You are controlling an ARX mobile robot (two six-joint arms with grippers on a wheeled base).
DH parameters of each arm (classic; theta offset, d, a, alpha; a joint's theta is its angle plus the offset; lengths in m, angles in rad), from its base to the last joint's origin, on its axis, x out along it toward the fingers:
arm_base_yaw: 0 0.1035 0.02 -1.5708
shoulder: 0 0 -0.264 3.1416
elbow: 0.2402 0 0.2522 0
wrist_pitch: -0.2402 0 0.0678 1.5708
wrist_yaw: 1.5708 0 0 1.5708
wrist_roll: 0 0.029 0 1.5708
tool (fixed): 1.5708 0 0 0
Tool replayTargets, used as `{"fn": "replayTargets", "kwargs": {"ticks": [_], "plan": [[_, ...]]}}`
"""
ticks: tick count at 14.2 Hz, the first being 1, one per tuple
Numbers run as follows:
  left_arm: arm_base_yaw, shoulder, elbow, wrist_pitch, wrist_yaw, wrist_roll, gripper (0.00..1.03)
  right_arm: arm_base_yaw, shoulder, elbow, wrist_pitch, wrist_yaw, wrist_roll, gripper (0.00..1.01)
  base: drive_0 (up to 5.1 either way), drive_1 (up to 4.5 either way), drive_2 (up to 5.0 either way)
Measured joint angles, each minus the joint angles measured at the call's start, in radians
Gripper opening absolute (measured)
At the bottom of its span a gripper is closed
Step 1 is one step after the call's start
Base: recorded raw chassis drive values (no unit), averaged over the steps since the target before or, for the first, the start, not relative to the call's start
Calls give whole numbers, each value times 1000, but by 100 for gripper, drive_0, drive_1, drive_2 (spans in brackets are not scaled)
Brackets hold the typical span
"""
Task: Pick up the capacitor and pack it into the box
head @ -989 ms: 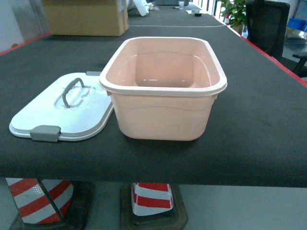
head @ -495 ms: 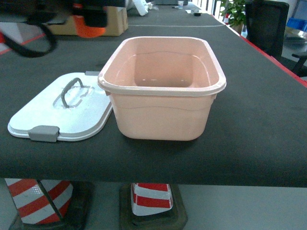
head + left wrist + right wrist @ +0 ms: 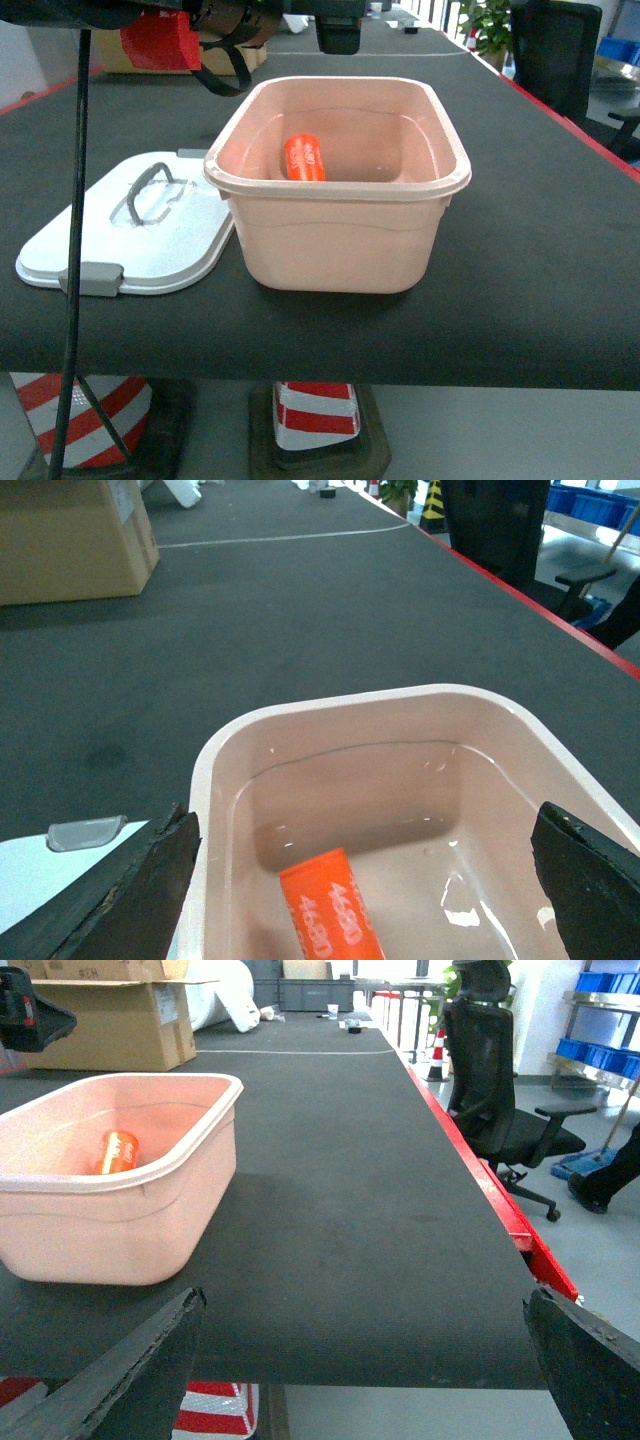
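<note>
My left gripper (image 3: 365, 880) hung over the box (image 3: 340, 190), fingers (image 3: 130, 895) spread wide and empty. The capacitor (image 3: 304, 158) stood on the box's floor. Next, I judged, came fitting the lid (image 3: 130, 235) beside it.

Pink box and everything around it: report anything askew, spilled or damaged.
Nothing stands out. The capacitor is inside the box, which stands upright; its lid lies flat beside it on the table.

You see the orange-red capacitor (image 3: 304, 158) with white printing standing on end, tilted slightly, inside the open pale pink box (image 3: 340, 245), toward the box's left wall.
</note>
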Motion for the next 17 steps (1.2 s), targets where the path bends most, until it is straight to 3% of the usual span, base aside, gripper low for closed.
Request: {"fn": "replayTargets", "kwargs": {"ticks": [5,6,7,8,10,12,13,17], "plan": [[0,0,0,0,0,0,98,0,0,0,0,0,0,98,0,0,0],[-8,0,-9,53,-53,-2,98,0,0,0,0,0,0,98,0,0,0],[-19,-26,-74,145,-181,-2,98,0,0,0,0,0,0,98,0,0,0],[-29,-105,-213,207,-274,1,98,0,0,0,-1,0,0,98,0,0,0],[-11,-226,-365,263,-318,21,98,0,0,0,0,0,0,98,0,0,0],[73,-307,-508,331,-375,47,98,0,0,0,0,0,0,98,0,0,0],[115,-312,-547,322,-393,54,98,0,0,0,0,0,0,98,0,0,0],[208,-129,-446,338,-312,33,98,0,0,0,0,0,0,98,0,0,0]]}}
